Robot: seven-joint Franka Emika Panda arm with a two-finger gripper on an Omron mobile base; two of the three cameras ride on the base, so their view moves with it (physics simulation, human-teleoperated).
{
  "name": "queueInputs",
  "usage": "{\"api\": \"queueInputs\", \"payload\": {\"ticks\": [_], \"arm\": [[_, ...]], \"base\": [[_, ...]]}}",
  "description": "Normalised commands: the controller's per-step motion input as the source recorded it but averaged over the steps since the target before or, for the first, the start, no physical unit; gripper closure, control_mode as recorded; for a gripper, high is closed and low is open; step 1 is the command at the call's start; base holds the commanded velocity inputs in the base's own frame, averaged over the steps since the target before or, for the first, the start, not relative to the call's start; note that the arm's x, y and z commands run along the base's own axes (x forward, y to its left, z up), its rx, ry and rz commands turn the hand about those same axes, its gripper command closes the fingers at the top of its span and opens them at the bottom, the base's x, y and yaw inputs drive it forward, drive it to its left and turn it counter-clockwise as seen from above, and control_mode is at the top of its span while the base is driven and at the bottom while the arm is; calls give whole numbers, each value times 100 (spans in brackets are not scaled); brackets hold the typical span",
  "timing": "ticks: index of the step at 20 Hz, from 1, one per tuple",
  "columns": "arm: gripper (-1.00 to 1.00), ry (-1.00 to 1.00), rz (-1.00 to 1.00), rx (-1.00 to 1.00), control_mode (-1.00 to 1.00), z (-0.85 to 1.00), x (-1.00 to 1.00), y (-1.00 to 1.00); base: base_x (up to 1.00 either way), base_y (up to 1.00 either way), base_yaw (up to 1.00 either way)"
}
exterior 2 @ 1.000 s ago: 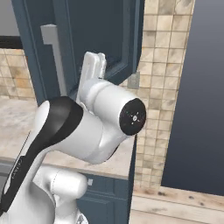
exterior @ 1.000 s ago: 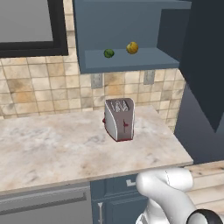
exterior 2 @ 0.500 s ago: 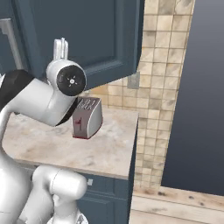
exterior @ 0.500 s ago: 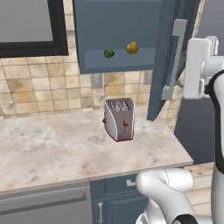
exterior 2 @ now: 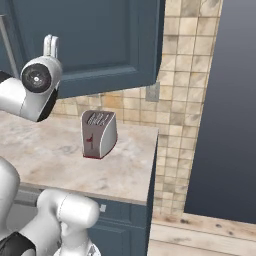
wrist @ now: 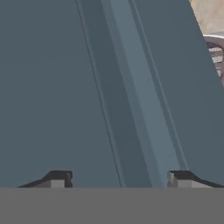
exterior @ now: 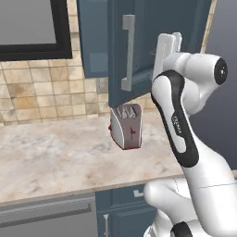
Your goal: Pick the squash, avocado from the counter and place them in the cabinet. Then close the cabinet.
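While half-shut: dark blue cabinet (exterior: pixel 152 41)

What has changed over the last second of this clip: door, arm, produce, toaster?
The cabinet door has swung most of the way shut, pushed by the gripper, whose open jaws face the door panel with nothing held. The shelf where the squash and avocado sat a second ago is now hidden behind the door. The toaster stayed in place on the counter.
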Motion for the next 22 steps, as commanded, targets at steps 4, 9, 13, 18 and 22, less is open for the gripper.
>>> {"api": "queueInputs", "payload": {"ticks": [4,9,13,18,22], "arm": [[-100,3,-8,0,-100,0,100,7],[-100,7,-7,0,-100,-5,100,2],[-100,13,-7,-2,-100,-39,100,0],[-100,7,-9,-6,-100,-54,100,0],[-100,4,-10,-5,-100,-43,100,-3]], "base": [[0,0,0],[0,0,0],[0,0,0],[0,0,0],[0,0,0]]}}
